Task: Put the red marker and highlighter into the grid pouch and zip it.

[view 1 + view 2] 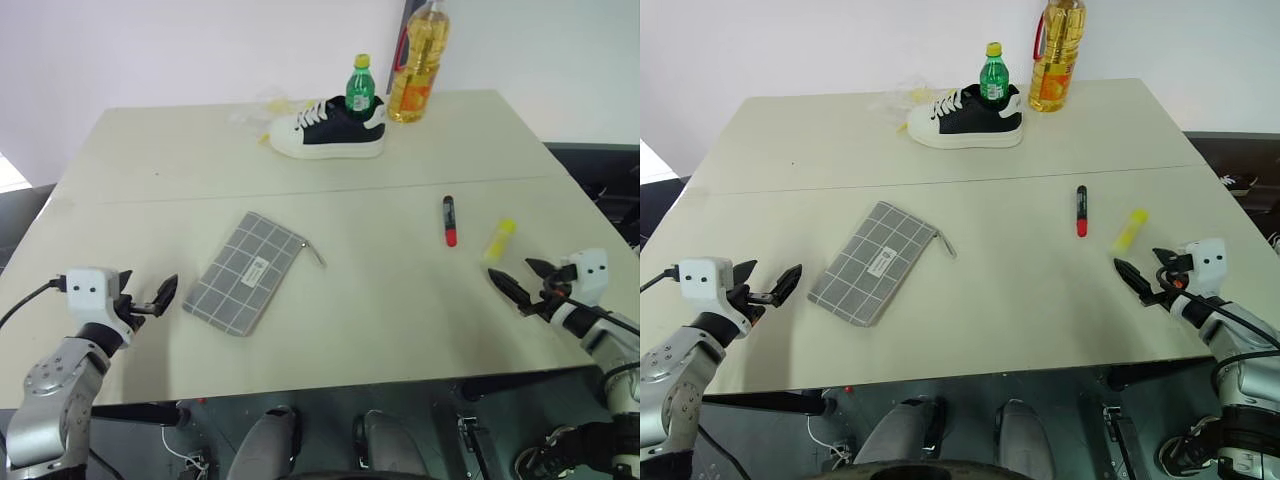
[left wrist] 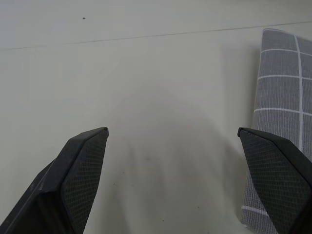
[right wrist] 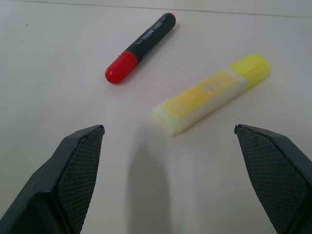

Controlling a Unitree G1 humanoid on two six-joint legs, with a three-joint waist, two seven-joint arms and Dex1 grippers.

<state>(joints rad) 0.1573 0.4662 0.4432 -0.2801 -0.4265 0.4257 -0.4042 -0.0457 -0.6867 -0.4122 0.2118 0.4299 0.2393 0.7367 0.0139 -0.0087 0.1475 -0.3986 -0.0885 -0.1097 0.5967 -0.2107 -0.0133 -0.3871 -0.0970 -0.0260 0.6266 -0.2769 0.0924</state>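
Counter from my head view: grid pouch lies left of centre, red marker and highlighter side by side to its right. My left gripper, in its wrist view, has jaws wide beside the pouch. My right gripper has jaws wide, facing both pens, holding nothing.

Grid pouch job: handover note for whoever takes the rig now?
Left tool: open, empty, just left of the grid pouch.
Right tool: open, empty, facing the highlighter, with the red marker just beyond.
Pouch lies flat mid-table; whether its zipper is open, cannot tell. Both pens lie loose on the table, right of the pouch, apart from each other.
Done: nothing.
Left: pick both pens, load pouch, zip it.
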